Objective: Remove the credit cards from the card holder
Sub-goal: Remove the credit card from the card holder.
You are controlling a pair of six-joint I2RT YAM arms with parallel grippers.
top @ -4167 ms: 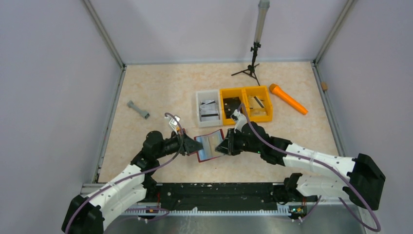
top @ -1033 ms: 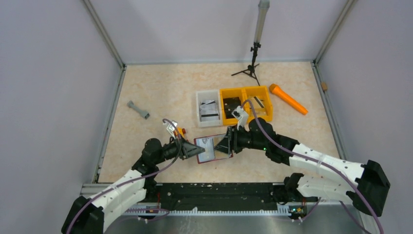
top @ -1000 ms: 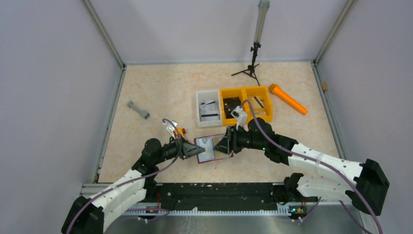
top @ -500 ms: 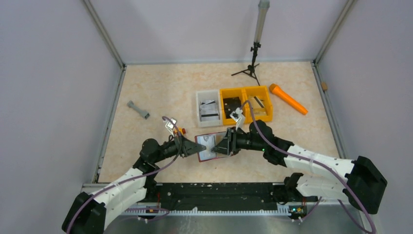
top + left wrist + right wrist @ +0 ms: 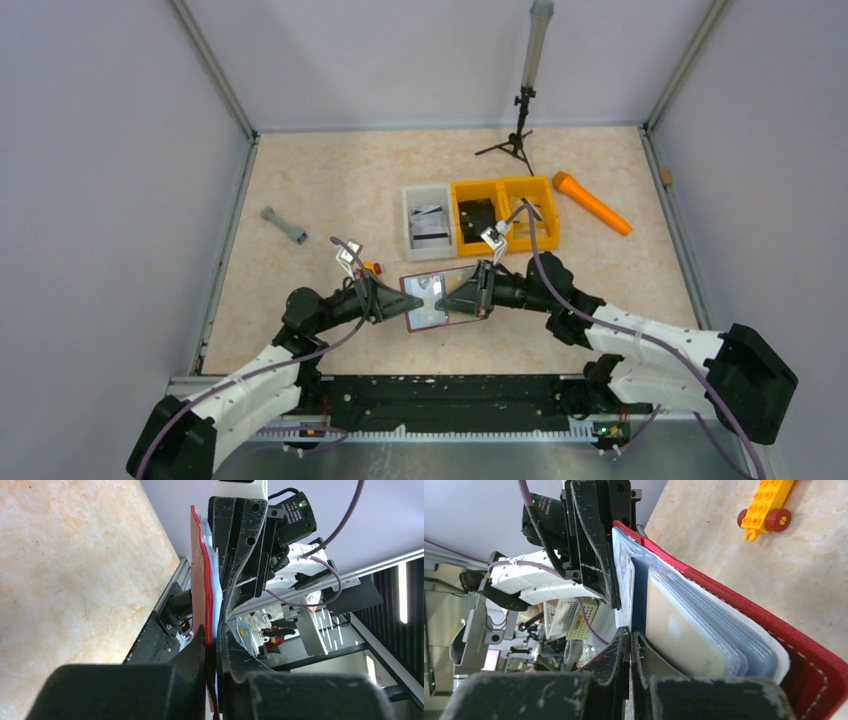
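Observation:
The dark red card holder (image 5: 440, 297) hangs open above the table between both grippers, its grey inner pockets facing up. My left gripper (image 5: 396, 306) is shut on its left red edge (image 5: 202, 580). My right gripper (image 5: 468, 297) is shut at its right side on a thin flat edge from the inner pockets, apparently a credit card (image 5: 638, 595); its face is hidden. More pale cards (image 5: 684, 630) sit in clear sleeves inside the red cover (image 5: 774, 630). The two grippers' fingertips are close to each other across the holder.
A white bin (image 5: 428, 222) holding cards and an orange two-part bin (image 5: 505, 212) stand just behind the holder. A red-and-yellow toy block (image 5: 370, 267) lies near the left wrist. A grey bar (image 5: 284, 225), an orange handle (image 5: 592, 203) and a small tripod (image 5: 515, 130) lie farther off.
The right gripper has moved a little higher, and the holder now lies flatter and spread wider between the grippers. The left gripper has stayed shut, and the right one has just closed.

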